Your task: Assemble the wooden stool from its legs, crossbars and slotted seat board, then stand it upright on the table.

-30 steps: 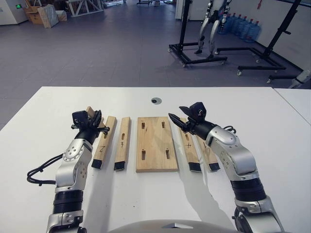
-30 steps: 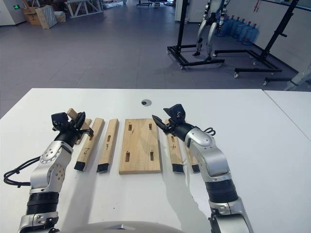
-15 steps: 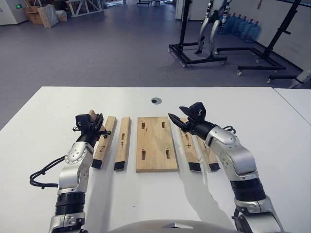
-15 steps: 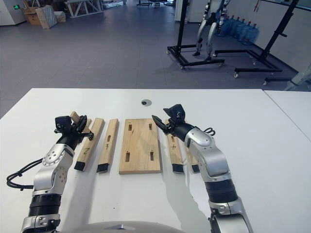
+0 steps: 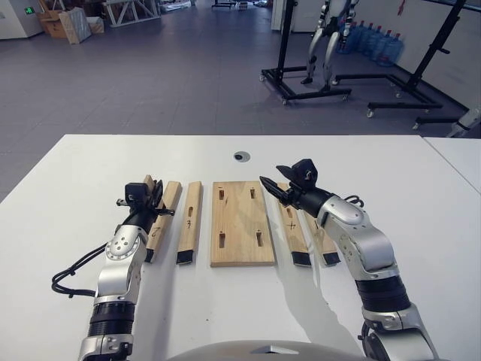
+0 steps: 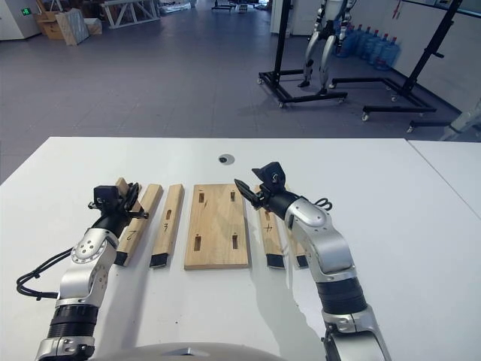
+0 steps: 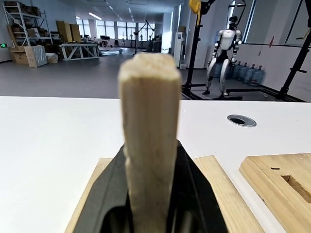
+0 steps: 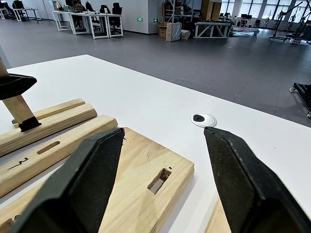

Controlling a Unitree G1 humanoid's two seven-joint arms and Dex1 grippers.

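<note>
**A:** Where's the crossbar?

**B:** The crossbar (image 7: 149,126) is clamped in the left jaws, its free end poking out past them. It sits above the far end of the outermost leg on the left.

**A:** And the right jaws?

**B:** Apart and holding nothing, they hover over the far right corner of the board (image 5: 242,223).

**A:** How will that stick handle?

**B:** Light and stiff, I'd say. Bare wood should grip well, but a narrow piece could twist in the jaws. I'd hold it low and leave the tip clear for whatever slot it goes into.

**A:** What does it look like?

**B:** Pale wood, square-cut at the end, with faint grain. The four legs (image 5: 189,222) match it. They lie flat on the bench (image 5: 90,173), two on each side of the board, with black caps at their near ends. The board has four slots.
</note>
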